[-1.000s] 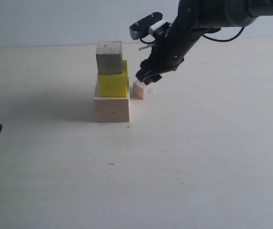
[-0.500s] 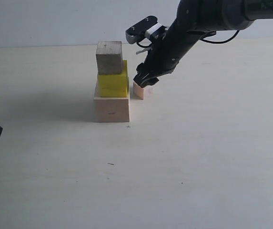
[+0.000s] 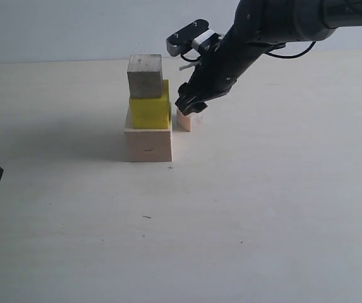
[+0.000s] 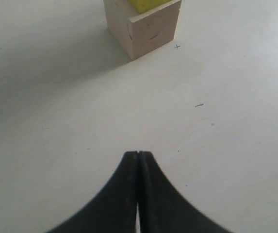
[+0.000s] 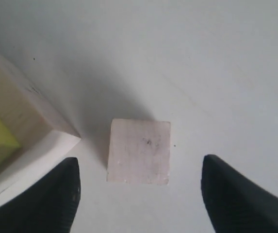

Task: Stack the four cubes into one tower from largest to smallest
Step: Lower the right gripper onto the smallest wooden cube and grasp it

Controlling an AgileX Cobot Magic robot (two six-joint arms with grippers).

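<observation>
Exterior, tower (image 3: pixel 148 113): three tiers, left of centre in the frame. Largest cube (image 3: pixel 148 144) at the base, yellow cube (image 3: pixel 149 112) on it, plain wood cube (image 3: pixel 144 76) on top.
Exterior, smallest cube (image 3: pixel 184 120): on the surface (image 3: pixel 263 208) just right of the base, not yet stacked.
Exterior, right claw (image 3: pixel 190 107): reaches down from the upper right, tips at the smallest cube.
Left wrist, left claw (image 4: pixel 138 160): fingers pressed together, empty, lower centre of the frame.
Left wrist, largest cube (image 4: pixel 146 26): top edge of the frame, well apart from the claw, with the yellow cube (image 4: pixel 151 4) above it.
Right wrist, right claw (image 5: pixel 139 165): spread wide, one finger on each side of the smallest cube (image 5: pixel 139 151), a gap on both sides, nothing gripped.
Right wrist, largest cube (image 5: pixel 27 145): left edge of the frame, near the smallest cube.
Progress: three of four placed, by my reckoning. Grasp, lift and top placement remain.
Writing: no brand, label or lettering on any cube.
</observation>
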